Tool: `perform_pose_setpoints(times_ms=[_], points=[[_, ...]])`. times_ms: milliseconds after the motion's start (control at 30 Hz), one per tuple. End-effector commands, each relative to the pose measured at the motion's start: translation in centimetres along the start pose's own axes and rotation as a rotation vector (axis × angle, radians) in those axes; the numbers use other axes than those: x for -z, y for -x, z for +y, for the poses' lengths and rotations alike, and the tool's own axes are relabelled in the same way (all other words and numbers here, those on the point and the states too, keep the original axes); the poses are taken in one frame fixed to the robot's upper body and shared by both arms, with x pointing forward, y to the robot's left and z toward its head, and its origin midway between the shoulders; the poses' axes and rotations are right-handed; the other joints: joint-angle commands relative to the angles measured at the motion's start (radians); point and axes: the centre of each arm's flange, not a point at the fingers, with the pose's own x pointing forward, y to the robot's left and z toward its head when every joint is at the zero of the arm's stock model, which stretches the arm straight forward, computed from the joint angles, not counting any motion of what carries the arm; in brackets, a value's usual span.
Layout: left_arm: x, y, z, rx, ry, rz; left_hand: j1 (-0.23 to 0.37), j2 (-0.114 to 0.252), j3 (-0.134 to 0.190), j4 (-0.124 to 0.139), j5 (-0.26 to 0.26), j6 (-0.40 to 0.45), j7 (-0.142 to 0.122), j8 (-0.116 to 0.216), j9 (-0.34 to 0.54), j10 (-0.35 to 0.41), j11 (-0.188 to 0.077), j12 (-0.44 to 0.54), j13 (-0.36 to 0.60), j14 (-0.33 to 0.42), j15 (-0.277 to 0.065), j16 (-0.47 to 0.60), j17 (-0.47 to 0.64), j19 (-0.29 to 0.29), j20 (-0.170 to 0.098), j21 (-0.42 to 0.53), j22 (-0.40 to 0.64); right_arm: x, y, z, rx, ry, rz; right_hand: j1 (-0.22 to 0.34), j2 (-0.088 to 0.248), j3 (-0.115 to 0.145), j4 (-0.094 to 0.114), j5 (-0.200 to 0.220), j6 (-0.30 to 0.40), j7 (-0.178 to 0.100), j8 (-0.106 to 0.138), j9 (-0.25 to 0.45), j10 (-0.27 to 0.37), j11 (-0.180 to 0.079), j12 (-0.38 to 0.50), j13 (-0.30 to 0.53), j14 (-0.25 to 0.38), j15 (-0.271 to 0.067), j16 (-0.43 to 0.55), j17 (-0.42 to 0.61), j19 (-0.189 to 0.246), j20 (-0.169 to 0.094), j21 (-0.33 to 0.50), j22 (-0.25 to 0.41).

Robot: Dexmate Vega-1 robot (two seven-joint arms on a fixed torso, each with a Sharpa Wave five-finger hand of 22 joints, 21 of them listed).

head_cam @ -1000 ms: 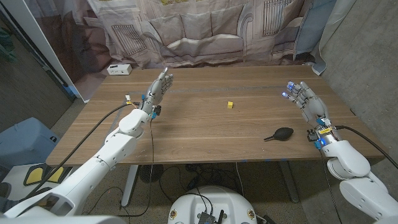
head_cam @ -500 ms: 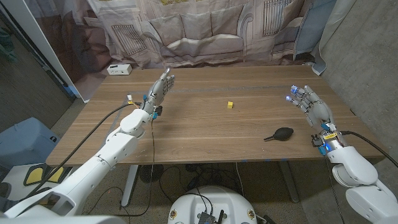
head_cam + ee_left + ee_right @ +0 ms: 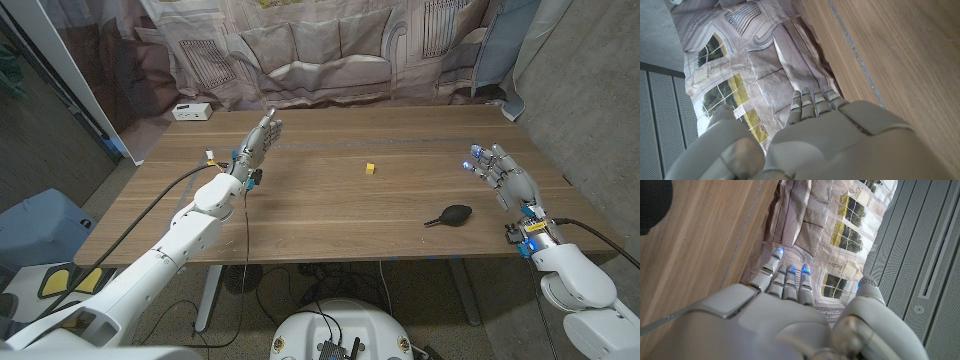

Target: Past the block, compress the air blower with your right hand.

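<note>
Right hand [image 3: 506,177] is open, fingers spread and pointing forward, nothing in it, hanging over the wooden desk [image 3: 330,215] near its right edge. Over the last second it has slid back toward the robot and a bit outward, from roughly 12 o'clock of the blower to about 2 o'clock of it. Reads as repositioning, not a reach yet

Black rubber air blower [image 3: 449,215] lies on its side, nozzle pointing toward 9 o'clock, unmoved, at about 7 o'clock from the right hand and apart from it. In the right wrist view a dark blurred shape at the corner is probably the bulb, can't confirm

Small yellow cube block [image 3: 370,168] sits mid-desk, at about 10 o'clock from the blower, well apart, also unmoved

Left hand [image 3: 256,143] is open too, fingers straight and together, edge-on above the desk's left part, same pose as before, so it's idle

Judgement: squeeze not started. Right hand needs to drop and come in over the bulb, then close around it
</note>
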Motion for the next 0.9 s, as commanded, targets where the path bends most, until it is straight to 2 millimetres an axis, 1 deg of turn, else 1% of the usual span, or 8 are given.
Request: perform_pose_setpoints(times_ms=[33, 133, 267, 433, 467, 633, 767, 900], points=[[-0.2, 0.0, -0.3, -0.002, -0.014, 0.001, 0.011, 0.004, 0.002, -0.007, -0.003, 0.009, 0.003, -0.004, 0.001, 0.005, -0.002, -0.002, 0.001, 0.007, -0.002, -0.003, 0.005, 0.003, 0.004, -0.002, 0.003, -0.1, 0.7, -0.2, 0.004, 0.075, 0.0, 0.015, 0.001, 0.0, -0.005, 0.005, 0.01, -0.003, 0.002, 0.002, 0.012, 0.001, 0.0, 0.003, 0.01, -0.001, -0.001, 0.003, 0.014, 0.0, -0.001, 0.002], [-0.2, 0.0, -0.4, -0.002, -0.016, 0.0, 0.011, 0.004, 0.001, -0.007, -0.003, 0.009, 0.002, -0.004, 0.001, 0.007, -0.004, -0.001, 0.001, 0.008, -0.002, -0.003, 0.005, 0.004, 0.004, -0.003, 0.003, -0.3, 0.9, -0.3, 0.012, 0.107, -0.009, 0.016, 0.0, 0.0, -0.006, 0.005, 0.011, -0.004, 0.001, 0.002, 0.015, -0.005, 0.0, 0.003, 0.014, -0.004, 0.0, 0.002, 0.019, -0.001, 0.0, 0.002], [-0.3, 0.0, -0.5, -0.002, -0.021, -0.003, 0.011, 0.004, 0.001, -0.008, -0.003, 0.009, 0.001, -0.004, 0.001, 0.007, -0.002, -0.001, 0.001, 0.008, -0.002, -0.003, 0.005, 0.004, 0.004, -0.004, 0.003, -0.6, 1.2, -0.4, 0.02, 0.174, -0.018, 0.019, -0.002, -0.001, -0.007, 0.006, 0.005, -0.012, -0.004, 0.001, 0.018, -0.01, 0.0, 0.003, 0.019, -0.01, 0.0, 0.002, 0.025, -0.004, 0.001, 0.002], [-0.4, -0.1, -0.7, -0.005, -0.03, -0.009, 0.011, 0.005, 0.001, -0.008, -0.003, 0.01, 0.001, -0.004, 0.001, 0.006, -0.002, -0.002, 0.001, 0.008, -0.002, -0.003, 0.005, 0.001, 0.004, -0.006, 0.003, -0.9, 1.5, -0.4, 0.028, 0.278, -0.027, 0.027, -0.004, 0.0, -0.011, 0.008, 0.011, -0.023, -0.004, 0.001, 0.031, -0.02, 0.002, 0.003, 0.037, -0.019, 0.004, 0.0, 0.043, -0.008, 0.004, 0.001], [-0.4, -0.1, -0.7, -0.005, -0.034, -0.009, 0.011, 0.005, 0.001, -0.008, -0.003, 0.009, 0.001, -0.004, 0.001, 0.007, -0.001, -0.002, 0.001, 0.008, -0.003, -0.003, 0.005, 0.0, 0.004, -0.007, 0.003, -0.9, 1.5, -0.4, 0.028, 0.291, -0.028, 0.028, -0.004, 0.0, -0.011, 0.008, 0.012, -0.024, -0.004, 0.001, 0.034, -0.026, 0.002, 0.003, 0.039, -0.02, 0.004, 0.0, 0.047, -0.011, 0.005, 0.001], [-0.6, -0.1, -0.9, -0.005, -0.044, -0.012, 0.012, 0.005, 0.001, -0.009, -0.003, 0.011, 0.002, -0.004, 0.001, 0.008, -0.002, -0.002, 0.001, 0.008, -0.003, -0.004, 0.005, -0.002, 0.004, -0.009, 0.003, -0.8, 1.7, -0.6, 0.036, 0.299, -0.02, 0.031, -0.005, 0.001, -0.012, 0.009, 0.016, -0.027, -0.004, 0.001, 0.037, -0.031, 0.002, 0.003, 0.041, -0.02, 0.004, 0.0, 0.052, -0.011, 0.005, 0.001], [-0.6, 0.0, -0.9, -0.016, -0.054, -0.012, 0.012, 0.006, 0.001, -0.009, -0.003, 0.011, 0.0, -0.005, 0.001, 0.008, -0.004, -0.003, 0.002, 0.008, -0.003, -0.004, 0.005, -0.002, 0.004, -0.011, 0.003, -0.6, 1.8, -0.8, 0.037, 0.325, -0.013, 0.035, -0.005, 0.001, -0.013, 0.011, 0.003, -0.032, -0.011, 0.001, 0.035, -0.033, -0.001, 0.002, 0.054, -0.025, 0.007, -0.001, 0.063, -0.012, 0.007, 0.001], [-0.6, 0.1, -0.9, -0.022, -0.056, -0.017, 0.012, 0.006, 0.001, -0.01, -0.003, 0.011, 0.001, -0.005, 0.001, 0.009, -0.005, -0.003, 0.002, 0.009, -0.003, -0.004, 0.005, -0.002, 0.005, -0.011, 0.003, -0.7, 1.9, -0.8, 0.04, 0.391, -0.017, 0.043, -0.006, 0.002, -0.015, 0.013, -0.012, -0.037, -0.019, 0.001, 0.02, -0.039, -0.01, 0.002, 0.044, -0.027, 0.0, -0.002, 0.062, -0.017, 0.003, 0.001]])
